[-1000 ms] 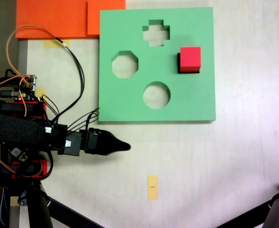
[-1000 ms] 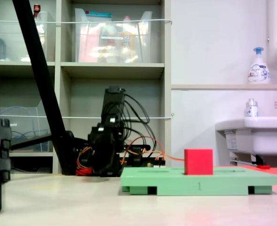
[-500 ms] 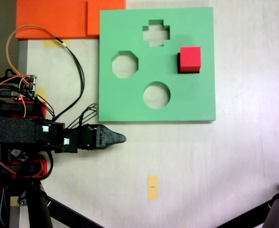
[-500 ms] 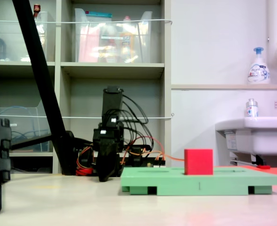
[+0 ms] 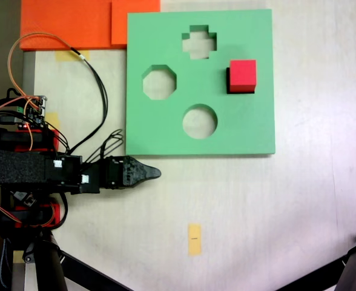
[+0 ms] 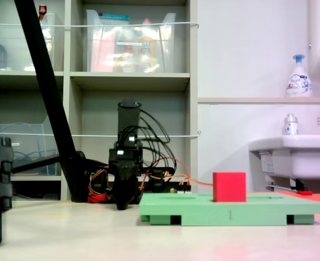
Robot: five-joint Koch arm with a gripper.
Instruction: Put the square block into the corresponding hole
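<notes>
Jaws drawn together to a single dark point, holding nothing: that is how the gripper (image 5: 154, 174) reads from above, parked over bare tabletop just off the near edge of the green foam board (image 5: 257, 133). The low side-on camera shows it (image 6: 122, 204) hanging tip-down just beside the board's left end (image 6: 149, 209), its tip close to the table surface.

On the board, the red square block (image 5: 243, 74) sits at the square hole (image 5: 227, 82), of which a dark sliver shows along the block's left and lower sides. Side-on, the block (image 6: 229, 186) stands well proud of the board's top face, so whether it is fully seated cannot be told.

The octagonal cut-out (image 5: 159, 82), the round cut-out (image 5: 200, 121) and the cross-shaped cut-out (image 5: 199, 42) are open. A small yellow tape strip (image 5: 194, 239) lies on the table, well apart from the board.

By appearances the placing is largely done. If a further push is needed, it should come straight down on the block's top, centred, with the board kept from sliding.
</notes>
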